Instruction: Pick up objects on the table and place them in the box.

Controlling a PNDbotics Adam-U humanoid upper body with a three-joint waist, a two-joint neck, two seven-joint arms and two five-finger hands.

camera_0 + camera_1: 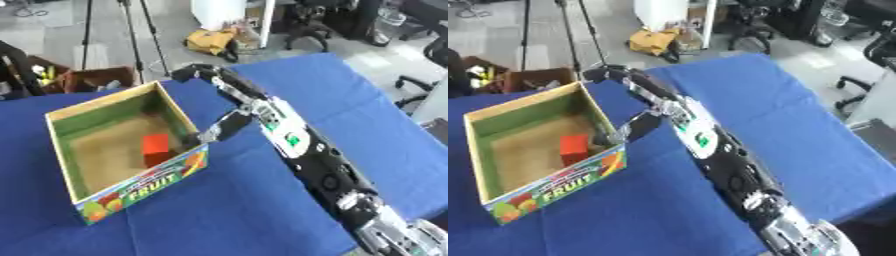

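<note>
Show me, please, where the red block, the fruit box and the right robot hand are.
red block [156,145]: left eye view, on its front face.
fruit box [140,187]: left eye view, on the printed front wall.
right robot hand [234,92]: left eye view, on its back, fingers extended.

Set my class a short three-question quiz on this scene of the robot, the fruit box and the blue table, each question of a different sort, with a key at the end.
1. True or false: the red block lies on the blue table, outside the box.
2. Multiple choice: where is the right hand? A) flat on the table at a lower corner B) stretched out beside the box's right wall, thumb at the near corner C) above the chairs at the back
3. Fill in: the word printed on the box's front wall is ____.

Key: 1 false, the block lies inside the box; 2 B; 3 FRUIT.
</note>
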